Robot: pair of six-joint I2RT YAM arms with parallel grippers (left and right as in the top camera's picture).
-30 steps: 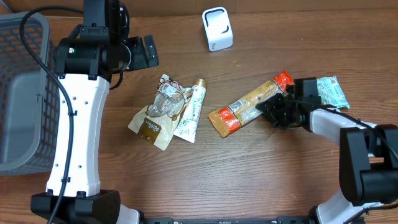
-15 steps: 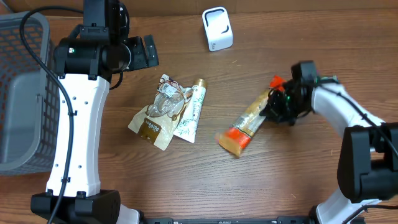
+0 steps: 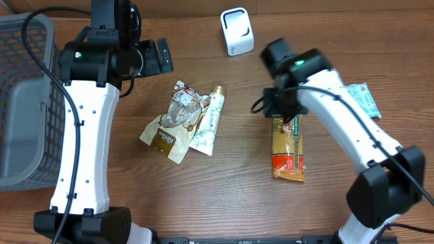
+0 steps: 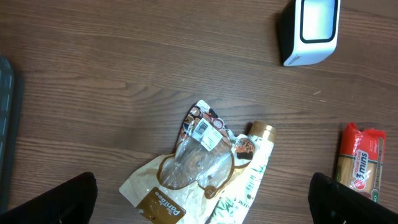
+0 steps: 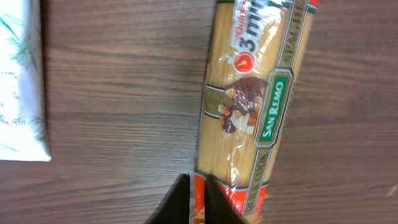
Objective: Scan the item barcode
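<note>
Long spaghetti packet (image 3: 287, 146) just short of the white scanner (image 3: 237, 31), lying on the table below the right end effector (image 5: 194, 194). Likely light, stiff, brittle, slippery film; grip an end. Left end effector (image 3: 154, 57) gapes empty.

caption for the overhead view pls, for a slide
Right gripper above the pasta pack near the scanner; left gripper open.
</note>
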